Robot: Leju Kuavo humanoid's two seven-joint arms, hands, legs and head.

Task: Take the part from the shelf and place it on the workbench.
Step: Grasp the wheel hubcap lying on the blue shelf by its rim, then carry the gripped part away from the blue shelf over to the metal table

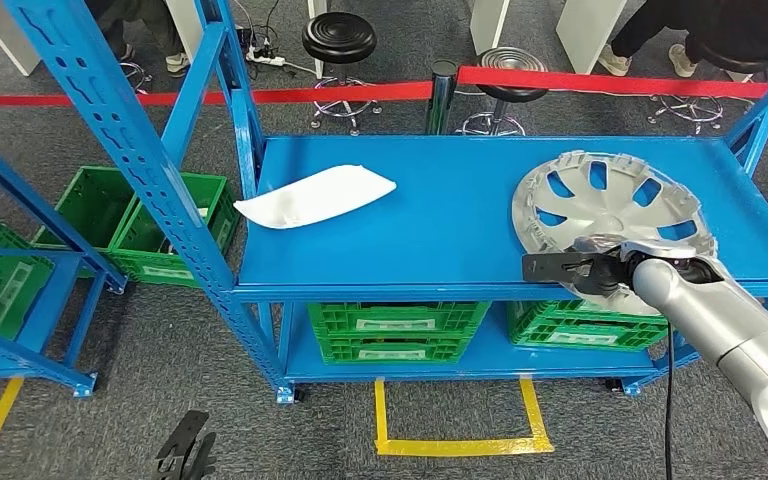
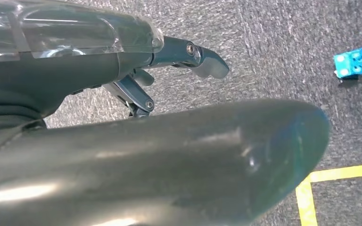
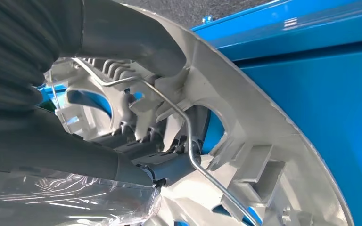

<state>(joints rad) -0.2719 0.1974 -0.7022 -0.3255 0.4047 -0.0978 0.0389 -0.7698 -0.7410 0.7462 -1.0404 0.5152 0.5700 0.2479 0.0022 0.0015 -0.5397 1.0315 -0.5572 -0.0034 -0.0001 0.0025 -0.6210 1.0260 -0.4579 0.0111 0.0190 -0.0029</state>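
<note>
A: Where's the part?

B: Silver wheel cover (image 1: 608,203), lying on the blue shelf (image 1: 440,215) toward 3 o'clock in the head view, near edge overhanging the shelf's front lip. White curved panel (image 1: 315,196) well apart at 10 o'clock.

A: Right hand?

B: Right hand (image 1: 600,268) at the cover's near rim, about 6 o'clock on the disc. From the right wrist view, thumb (image 3: 136,44) over the rim and dark fingers (image 3: 169,165) underneath among the ribs and the wire retaining ring (image 3: 188,136). Looks clamped on the rim, though not plain how firm.

A: Left?

B: Left hand (image 2: 169,66) hanging over grey carpet, fingers apart, holding nothing.

A: Handling?

B: Probably light: thin moulded plastic, stiff across the face but springy at the edge. Smooth painted front likely slippery; ribbed back gives better purchase. Clip tabs around the rim look breakable, so best not to squeeze on those. Rim between 2 spokes a sound hold, or through 1 of the openings.

A: Risks?

B: Held by 1 edge, likely to droop and swing like a plate. Snagging the wire ring also possible. Worth lifting clear of the lip before turning away.
</note>
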